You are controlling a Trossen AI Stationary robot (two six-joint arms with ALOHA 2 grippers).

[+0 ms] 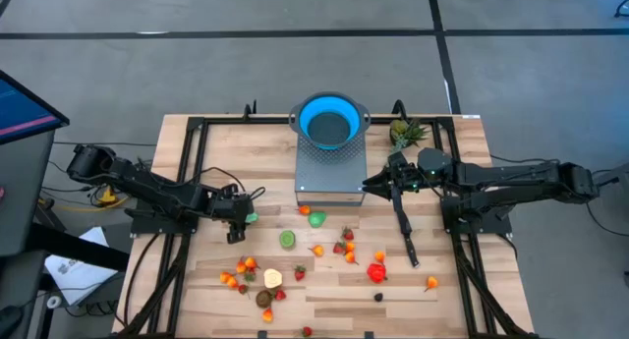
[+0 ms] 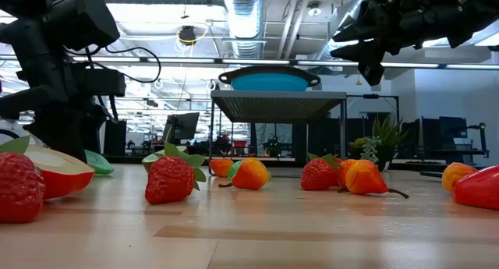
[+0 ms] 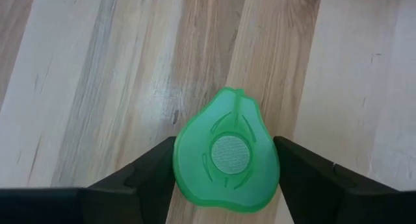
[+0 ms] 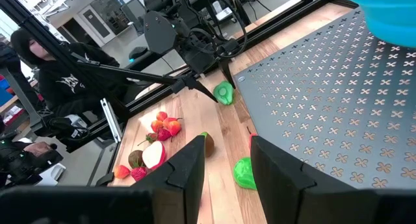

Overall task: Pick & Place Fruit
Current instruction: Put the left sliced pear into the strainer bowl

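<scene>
A round blue bowl (image 1: 329,121) with a grey rim is sitting on top of a grey perforated metal stand (image 1: 330,172) at the far middle of the wooden slatted worktop (image 1: 216,152), and nothing is showing inside it. The small toy fruits (image 1: 295,265), red, orange, green, pale yellow and brown, are lying scattered over the near half of the worktop, none of them in the bowl. A spiky green-leaved pineapple-like piece (image 1: 404,133) is resting just beside the stand's far right corner. The left arm is reaching in low from the left edge, and the left gripper (image 1: 246,219) is sitting down at the worktop with its 2 dark fingers (image 3: 146,175) apart on either side of a flat translucent green pear-shaped half (image 3: 226,152), close to its edges; whether they are pressing it cannot be told. The right arm is stretching in from the right, and the right gripper (image 1: 378,185) is hanging raised beside the stand's right edge, its fingers (image 4: 188,169) partly apart with nothing between them. A person in a dark hooded top (image 4: 49,68) is sitting beyond the worktop.
</scene>
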